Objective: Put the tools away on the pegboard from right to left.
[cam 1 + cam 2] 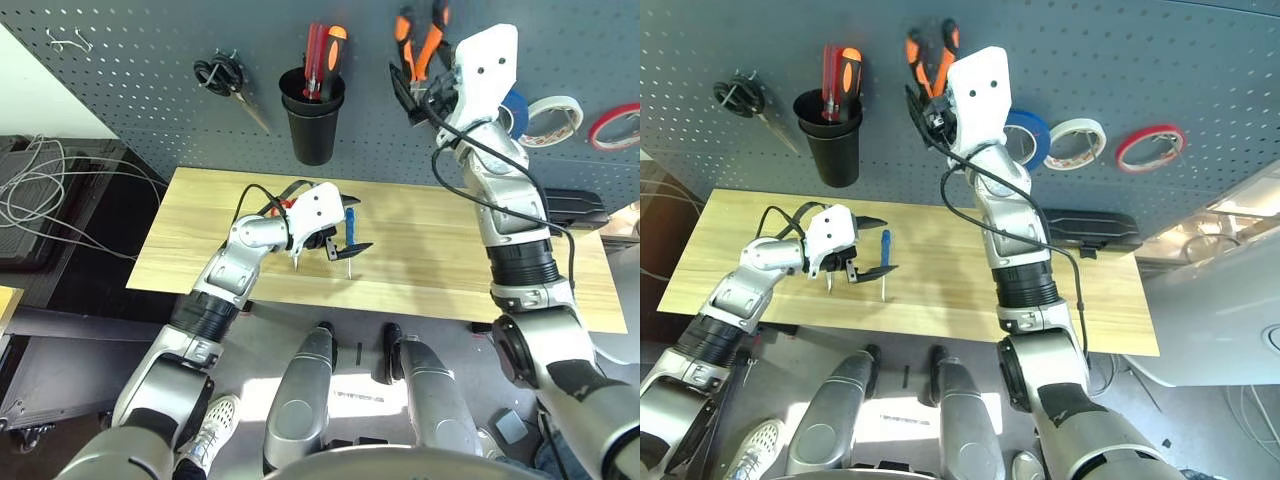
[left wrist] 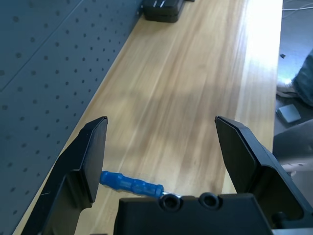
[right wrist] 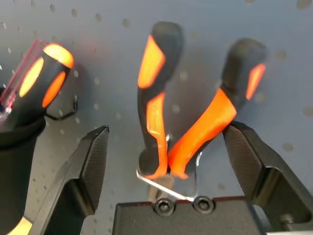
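The orange-and-black pliers [image 3: 161,122] hang handles-up from a metal hook on the dark grey pegboard [image 1: 150,60]. My right gripper [image 3: 166,152] is open, one finger on each side of the pliers. The blue tape roll [image 1: 1027,135] hangs on the board just behind my right wrist. On the wooden table [image 1: 430,250], my left gripper [image 2: 161,147] stands open over the small blue-handled screwdriver [image 2: 132,185], which lies flat. A bit of the red-handled scissors [image 1: 283,207] peeks out from behind my left wrist.
A black cup [image 1: 313,115] on the board holds red and orange-handled screwdrivers. Black-handled scissors [image 1: 225,78] hang to its left. White tape [image 1: 1077,142] and red tape [image 1: 1150,147] hang at the right. A black case [image 1: 1090,228] lies at the table's back right.
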`<state>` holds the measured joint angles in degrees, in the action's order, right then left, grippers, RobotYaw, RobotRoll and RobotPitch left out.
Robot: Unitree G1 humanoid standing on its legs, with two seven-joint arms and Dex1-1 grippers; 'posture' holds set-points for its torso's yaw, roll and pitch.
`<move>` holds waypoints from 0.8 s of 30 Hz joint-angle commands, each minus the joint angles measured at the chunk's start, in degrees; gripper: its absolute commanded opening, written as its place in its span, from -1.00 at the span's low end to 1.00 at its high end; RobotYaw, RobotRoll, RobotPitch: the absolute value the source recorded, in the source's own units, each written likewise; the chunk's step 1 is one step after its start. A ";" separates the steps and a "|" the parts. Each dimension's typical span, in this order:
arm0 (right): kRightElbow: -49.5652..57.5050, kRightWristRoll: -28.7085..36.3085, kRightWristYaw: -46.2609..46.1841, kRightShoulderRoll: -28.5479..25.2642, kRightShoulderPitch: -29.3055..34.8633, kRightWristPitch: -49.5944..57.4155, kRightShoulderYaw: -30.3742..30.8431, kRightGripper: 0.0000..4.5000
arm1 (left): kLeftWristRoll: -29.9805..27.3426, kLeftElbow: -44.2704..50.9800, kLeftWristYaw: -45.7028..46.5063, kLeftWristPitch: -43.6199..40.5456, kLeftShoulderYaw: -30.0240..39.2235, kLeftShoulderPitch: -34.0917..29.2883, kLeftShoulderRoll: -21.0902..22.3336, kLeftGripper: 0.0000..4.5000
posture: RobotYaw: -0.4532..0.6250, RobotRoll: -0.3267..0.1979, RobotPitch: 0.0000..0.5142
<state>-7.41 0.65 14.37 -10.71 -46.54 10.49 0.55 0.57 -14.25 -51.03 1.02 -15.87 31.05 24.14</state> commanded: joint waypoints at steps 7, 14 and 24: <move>19.24 1.87 0.02 -4.39 10.10 8.26 -3.46 0.99 | 1.13 -1.63 0.61 -0.28 -0.23 -0.46 0.35 1.00 | 0.11 0.25 0.17; 26.99 3.56 2.19 -7.37 18.78 13.22 -4.25 0.99 | 1.80 -2.97 0.99 -1.01 -0.55 0.23 0.22 1.00 | 0.08 0.25 0.22; 30.81 15.85 13.73 -12.00 31.89 32.50 -2.68 0.99 | 7.72 -12.35 8.63 -6.90 -1.07 4.44 -2.85 1.00 | 0.08 0.25 0.23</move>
<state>24.00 13.91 26.99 -22.98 -16.08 40.51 -1.81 7.19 -24.34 -44.05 -4.48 -16.61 35.56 21.84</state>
